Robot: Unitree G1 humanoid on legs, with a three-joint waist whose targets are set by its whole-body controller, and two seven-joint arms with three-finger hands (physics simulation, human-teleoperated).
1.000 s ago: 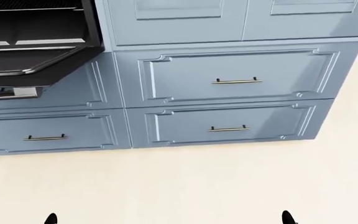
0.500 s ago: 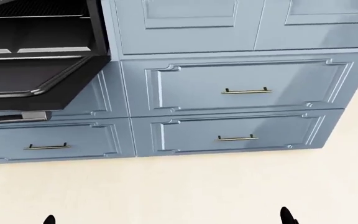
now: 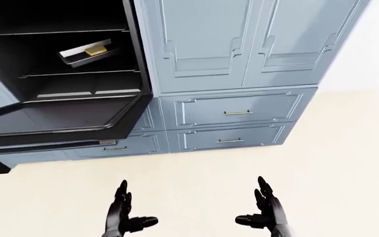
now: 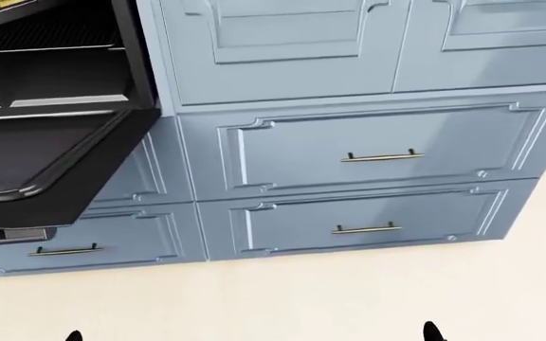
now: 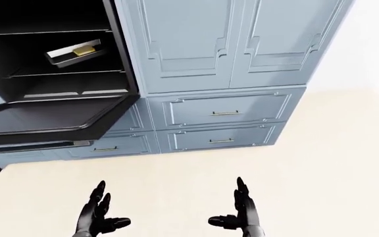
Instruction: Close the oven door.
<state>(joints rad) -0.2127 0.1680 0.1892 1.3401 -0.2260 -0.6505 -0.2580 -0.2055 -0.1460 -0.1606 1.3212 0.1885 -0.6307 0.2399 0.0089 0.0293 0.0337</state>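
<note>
The black oven (image 3: 64, 54) is set in blue cabinets at the upper left of the left-eye view. Its door (image 3: 51, 121) hangs open, folded down flat, and shows in the head view (image 4: 36, 163) at the left. A grey tray (image 3: 85, 53) with a yellow item lies on a rack inside. My left hand (image 3: 125, 215) and right hand (image 3: 263, 212) are both open and empty, low over the floor, well short of the door.
Blue drawers with bar handles (image 4: 382, 156) sit to the right of the oven, tall cabinet doors (image 3: 242, 39) above them. A drawer (image 4: 64, 250) lies under the oven door. Beige floor (image 3: 202, 187) spreads below.
The head view has shifted down: cabinets and oven door sit lower in the picture and look larger. My fingertips stay at the bottom edge.
</note>
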